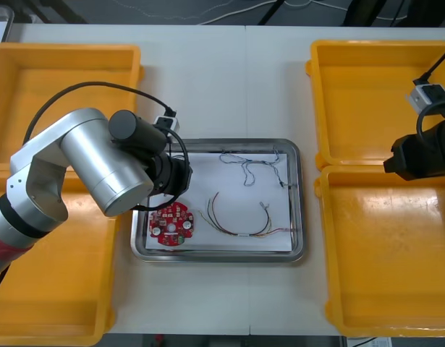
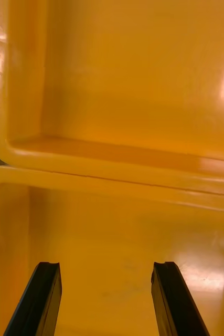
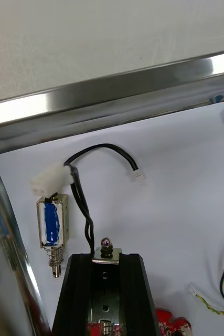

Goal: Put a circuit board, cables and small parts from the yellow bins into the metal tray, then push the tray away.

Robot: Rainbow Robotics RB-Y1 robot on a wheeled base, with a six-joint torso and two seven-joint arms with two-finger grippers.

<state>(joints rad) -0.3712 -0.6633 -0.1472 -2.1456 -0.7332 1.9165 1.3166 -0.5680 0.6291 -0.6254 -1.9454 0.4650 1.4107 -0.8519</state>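
The left gripper [image 3: 105,262] hangs low over the metal tray [image 3: 143,79], near its left rim; its black fingers [image 3: 75,299] are clamped on a small metal part [image 3: 107,251] topped by a nut, and stand apart only by that part's width; whether the part touches the white lining cannot be told. Just beside it lies a blue-wrapped metal part [image 3: 51,223]; a black cable [image 3: 93,149] loops from white plugs toward the fingers. The held piece looks rigid, light and smooth, likely to swivel between the pads, so its flat sides seem the best hold; the limp cable would probably drag along. The red circuit board [image 1: 171,224], red and yellow cable [image 1: 236,224] and blue and white cable [image 1: 255,168] lie in the tray; the right gripper [image 2: 106,268] moves over the right-hand yellow bins [image 2: 117,79], fingers apart. No writing is legible.
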